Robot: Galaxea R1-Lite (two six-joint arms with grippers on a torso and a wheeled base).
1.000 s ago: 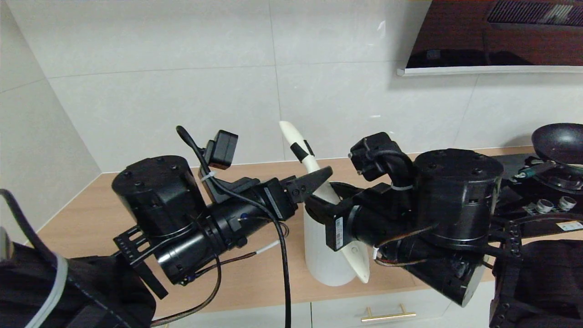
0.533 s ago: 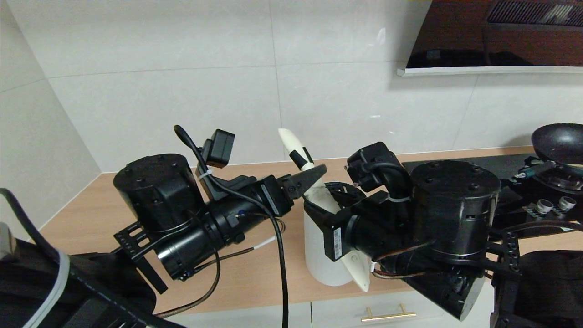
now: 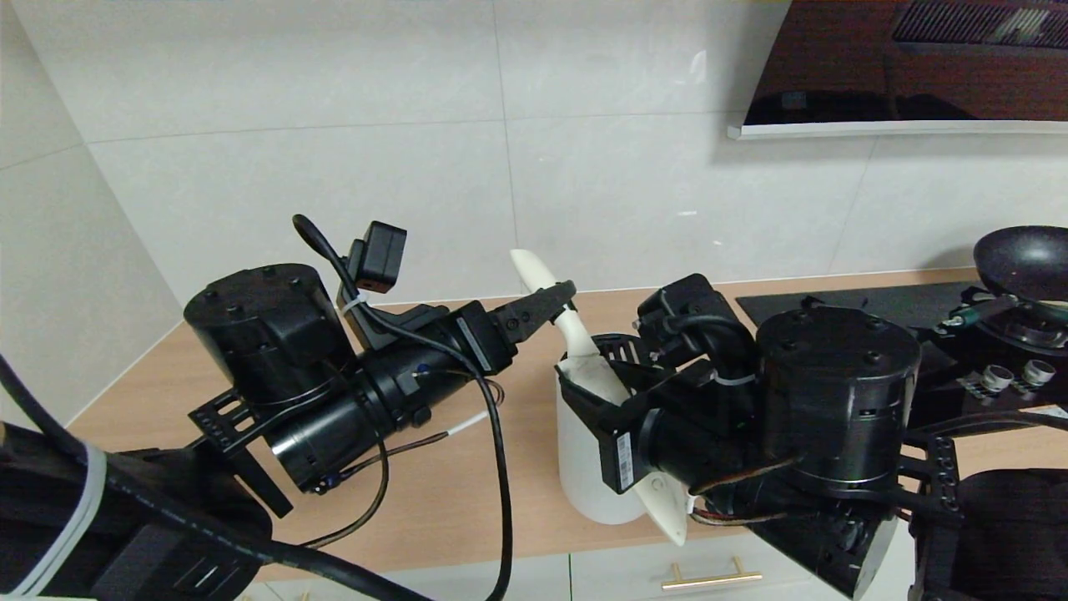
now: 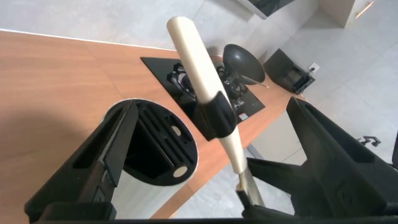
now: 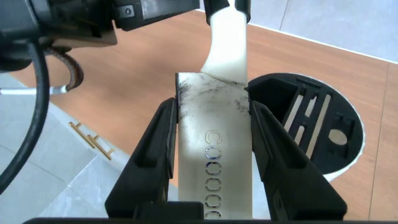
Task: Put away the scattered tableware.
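While right gripper (image 5: pixel 211 124) pinches the knife (image 3: pixel 575 330) blade and left gripper (image 4: pixel 214 111) sits spread around its handle, tilted tool may snag holder (image 3: pixel 584 469) rim, tipping it.

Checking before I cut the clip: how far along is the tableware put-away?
Done: the white knife is off the counter. In hand: the right gripper clamps its blade just outside the utensil holder, and the left gripper sits open around the handle. Left: seat the knife in the holder, whose slots look empty.
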